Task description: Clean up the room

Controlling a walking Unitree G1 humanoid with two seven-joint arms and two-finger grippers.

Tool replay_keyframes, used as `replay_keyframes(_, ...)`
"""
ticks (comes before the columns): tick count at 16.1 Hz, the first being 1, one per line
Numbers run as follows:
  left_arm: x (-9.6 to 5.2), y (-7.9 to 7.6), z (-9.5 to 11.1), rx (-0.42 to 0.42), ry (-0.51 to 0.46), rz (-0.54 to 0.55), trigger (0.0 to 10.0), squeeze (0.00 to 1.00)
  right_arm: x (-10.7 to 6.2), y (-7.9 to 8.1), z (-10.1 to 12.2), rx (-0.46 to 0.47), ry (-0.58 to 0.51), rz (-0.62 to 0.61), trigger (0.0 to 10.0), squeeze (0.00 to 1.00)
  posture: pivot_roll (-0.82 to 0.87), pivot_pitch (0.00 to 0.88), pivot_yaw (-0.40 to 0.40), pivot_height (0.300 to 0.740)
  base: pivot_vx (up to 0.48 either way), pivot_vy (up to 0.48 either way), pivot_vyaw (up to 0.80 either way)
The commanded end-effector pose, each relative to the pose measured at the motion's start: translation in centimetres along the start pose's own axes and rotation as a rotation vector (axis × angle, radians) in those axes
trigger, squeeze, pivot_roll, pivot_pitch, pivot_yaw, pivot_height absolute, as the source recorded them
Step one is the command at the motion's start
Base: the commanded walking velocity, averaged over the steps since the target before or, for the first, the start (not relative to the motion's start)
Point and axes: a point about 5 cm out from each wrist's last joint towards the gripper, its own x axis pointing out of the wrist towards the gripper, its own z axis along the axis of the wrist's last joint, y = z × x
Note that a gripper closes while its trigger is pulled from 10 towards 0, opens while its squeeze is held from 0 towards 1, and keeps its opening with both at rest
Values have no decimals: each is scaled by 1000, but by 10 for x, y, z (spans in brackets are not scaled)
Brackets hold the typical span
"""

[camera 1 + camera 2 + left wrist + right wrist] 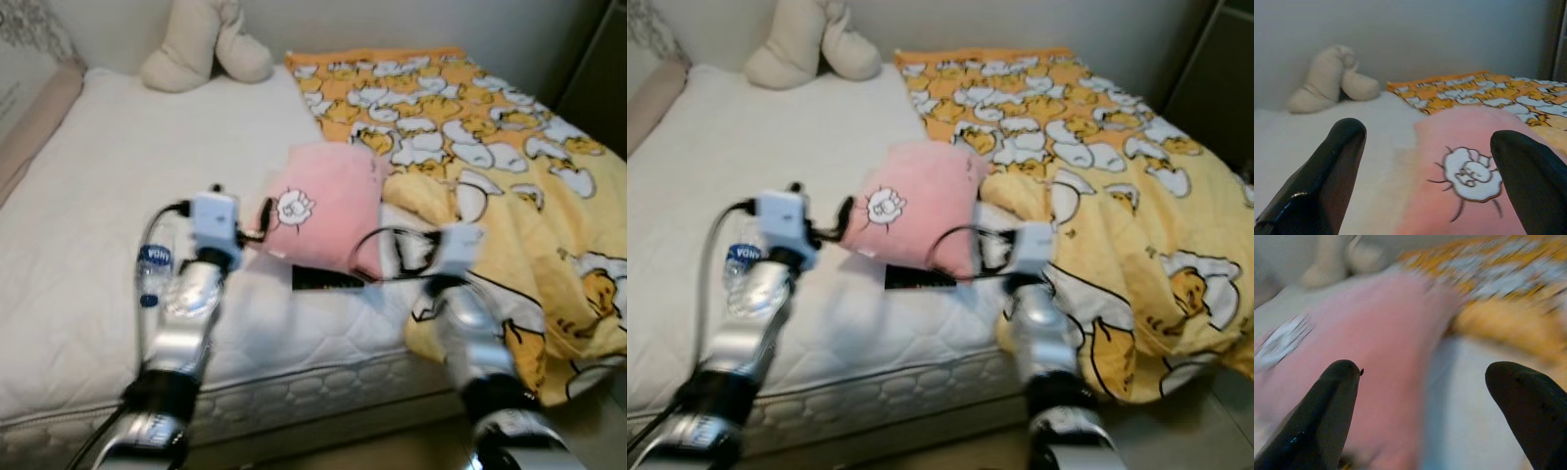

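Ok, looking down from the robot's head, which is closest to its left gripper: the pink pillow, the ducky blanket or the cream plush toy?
1. Pink pillow, right at the left gripper.
2. Ducky blanket, beyond the pillow, toward the robot's right.
3. Cream plush toy, by the far wall.

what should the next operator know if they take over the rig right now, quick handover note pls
Left gripper: open, empty, aimed at the pink pillow.
Right gripper: open, empty, near the pillow's other side.
Pillow lies mid-bed on the white mattress, against the bunched yellow duck blanket. A water bottle lies on the mattress by the left arm; a beige plush toy sits at the head end.
Done: nothing held.
Left: pillow, blanket and bottle all untidied.
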Motion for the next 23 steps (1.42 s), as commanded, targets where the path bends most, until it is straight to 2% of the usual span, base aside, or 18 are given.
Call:
replay_keyframes(1,-5,14,13,49,-35,34,10000,0,7,13,-4,8,49,69,10000,0,33,54,20,740,0,0,0)
replay_keyframes(2,-13,24,22,78,-56,66,10000,0,11,19,-8,2,86,100,10000,0,72,90,8,740,0,0,0)
replay_keyframes(3,-18,27,26,86,-63,79,10000,0,11,21,-10,-7,95,110,10000,0,92,110,2,740,0,0,0)
replay_keyframes(5,-36,36,38,113,-60,107,10000,0,14,29,-14,-32,134,152,10000,0,147,172,-6,740,0,0,0)
replay_keyframes(7,-49,43,40,134,-29,118,10000,0,17,33,-16,-43,161,168,10000,0,170,203,-6,740,0,0,0)
replay_keyframes(8,-62,49,39,148,6,132,10000,0,19,38,-15,-55,178,191,10000,0,183,222,-6,740,0,0,0)
replay_keyframes(10,-72,50,39,148,46,139,10000,0,23,39,-13,-66,201,198,10000,0,192,241,-1,740,0,0,0)
replay_keyframes(12,-75,47,42,149,63,125,10000,0,25,31,-7,-90,194,158,10000,0,205,248,5,740,0,0,0)
replay_keyframes(13,-75,46,43,150,71,120,10000,0,27,22,0,-135,176,106,10000,0,207,249,9,740,0,0,0)
replay_keyframes(16,-76,47,43,152,98,113,10000,0,27,-27,28,-240,98,-162,10000,0,206,245,16,740,0,0,0)
replay_keyframes(17,-76,45,43,154,104,105,10000,0,26,-35,32,-207,94,-188,10000,0,201,242,17,740,0,0,0)
replay_keyframes(19,-74,42,42,147,109,97,10000,0,27,-39,40,-188,55,-200,10000,0,183,232,20,740,0,0,0)
replay_keyframes(21,-69,38,40,131,111,80,10000,0,28,-40,47,-233,33,-192,10000,0,169,227,25,740,0,0,0)
replay_keyframes(23,-62,30,36,133,104,54,10000,0,26,-47,56,-223,-18,-203,10000,0,142,191,8,740,0,0,0)
